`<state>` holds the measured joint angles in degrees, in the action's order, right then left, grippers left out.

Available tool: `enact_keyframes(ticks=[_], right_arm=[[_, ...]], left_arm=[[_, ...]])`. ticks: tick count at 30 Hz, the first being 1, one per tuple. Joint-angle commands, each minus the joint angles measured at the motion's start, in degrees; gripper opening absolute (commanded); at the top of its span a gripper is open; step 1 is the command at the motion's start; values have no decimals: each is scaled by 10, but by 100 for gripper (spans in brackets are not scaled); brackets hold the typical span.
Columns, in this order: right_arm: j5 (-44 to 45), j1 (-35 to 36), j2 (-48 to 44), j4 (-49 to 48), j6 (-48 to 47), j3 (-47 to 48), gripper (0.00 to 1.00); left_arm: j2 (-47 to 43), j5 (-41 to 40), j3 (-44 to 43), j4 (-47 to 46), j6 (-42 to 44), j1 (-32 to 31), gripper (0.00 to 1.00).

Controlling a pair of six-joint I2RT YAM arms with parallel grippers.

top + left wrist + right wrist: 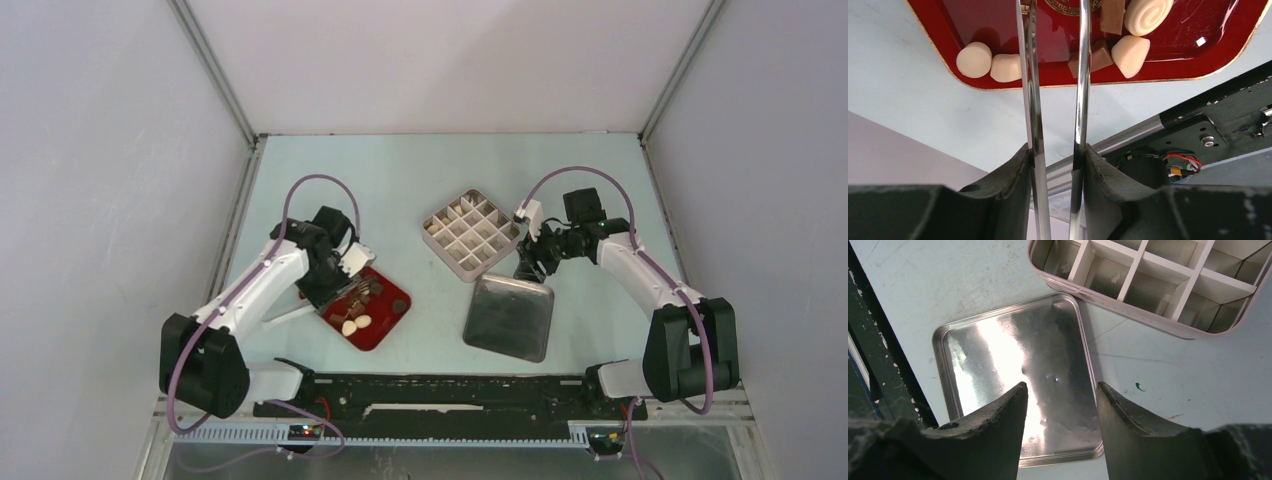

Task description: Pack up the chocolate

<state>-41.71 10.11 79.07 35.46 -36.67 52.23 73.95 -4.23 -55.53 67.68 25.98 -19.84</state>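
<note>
Left end effector point(1056, 150) clamps metal tongs point(1081, 75) over the chocolate point(1130, 55), seemingly touching 1 piece, while right end effector point(1060, 386) gapes.

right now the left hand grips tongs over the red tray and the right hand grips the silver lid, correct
One slip: the right wrist view shows the right hand open above the silver lid, gripping nothing. The left hand does grip the tongs.
</note>
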Motion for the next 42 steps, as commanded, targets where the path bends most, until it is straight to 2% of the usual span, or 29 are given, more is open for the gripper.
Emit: enact_keyframes(ticks=[1,7,11,17,28,37,42], right_arm=[[1,0,-3,-3,-4,11,56],[3,1,0,-5,-3,11,55],[6,2,0,-9,1,11,55],[13,0,-2,-15,8,11,55],[20,-4,6,-21,12,11,55],[23,-8,6,-20,13,11,55],[16,-19,7,-18,13,11,55]], left_arm=[[-21,-4,-69,18,11,4,15],[-39,7,-111,27,17,4,11],[-34,66,-129,12,20,4,10],[10,166,-170,-98,-14,-4,8],[180,176,-278,-282,-96,-80,8],[331,188,-395,-319,-139,-101,9],[376,197,-433,-322,-157,-103,10]])
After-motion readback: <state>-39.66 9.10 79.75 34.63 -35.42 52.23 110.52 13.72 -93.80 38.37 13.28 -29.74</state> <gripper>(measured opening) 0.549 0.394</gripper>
